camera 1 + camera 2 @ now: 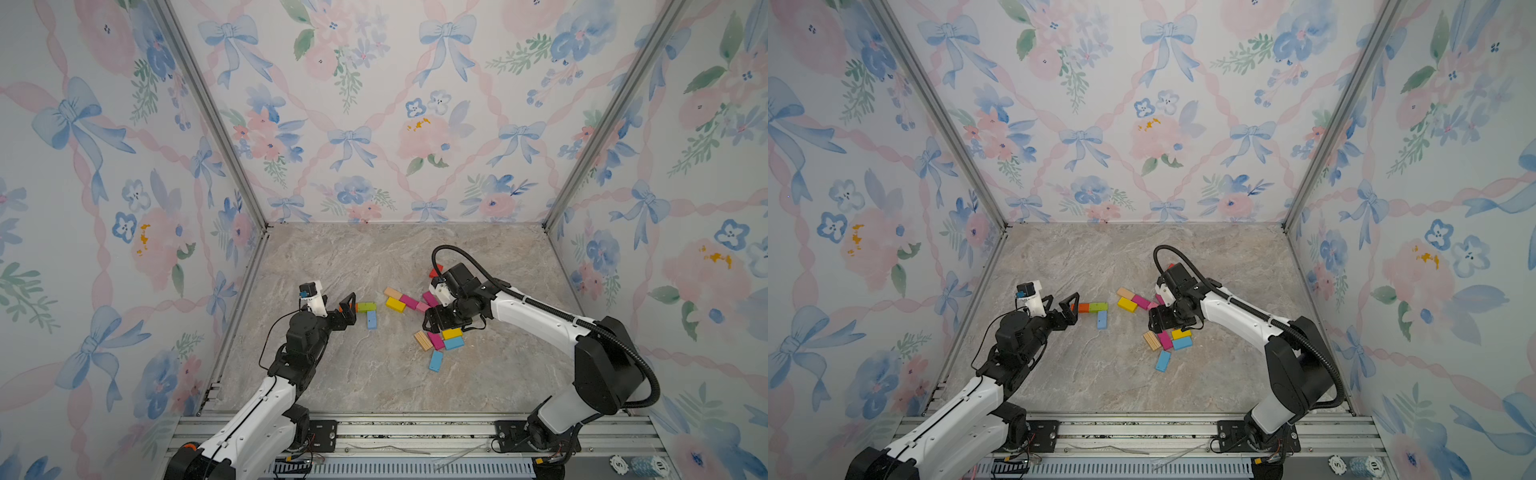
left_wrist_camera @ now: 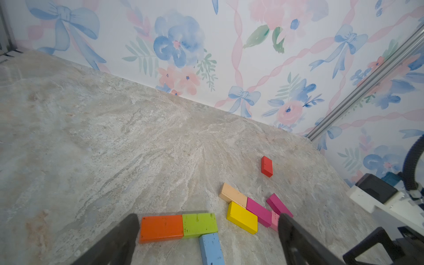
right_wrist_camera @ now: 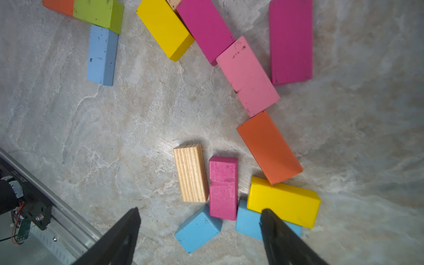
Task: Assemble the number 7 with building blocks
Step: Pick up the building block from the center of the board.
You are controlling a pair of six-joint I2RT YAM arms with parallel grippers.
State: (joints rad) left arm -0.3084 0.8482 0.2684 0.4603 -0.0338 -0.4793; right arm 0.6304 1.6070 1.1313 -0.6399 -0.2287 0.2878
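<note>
In a top view, a white chip (image 1: 618, 464) lying by the front rail (image 1: 415, 430) bears a 5, and the bluish chip (image 1: 658, 463) beside it bears a 10. The right wrist view shows a printed label (image 3: 19, 177), too small to read.

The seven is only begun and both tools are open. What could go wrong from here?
1. The left tool is high above the orange block of the started top stroke; a small slip could push it and the green block out of line.
2. The right tool hovers where a yellow block lies partly on a blue block; closing may catch both or scatter them.
</note>
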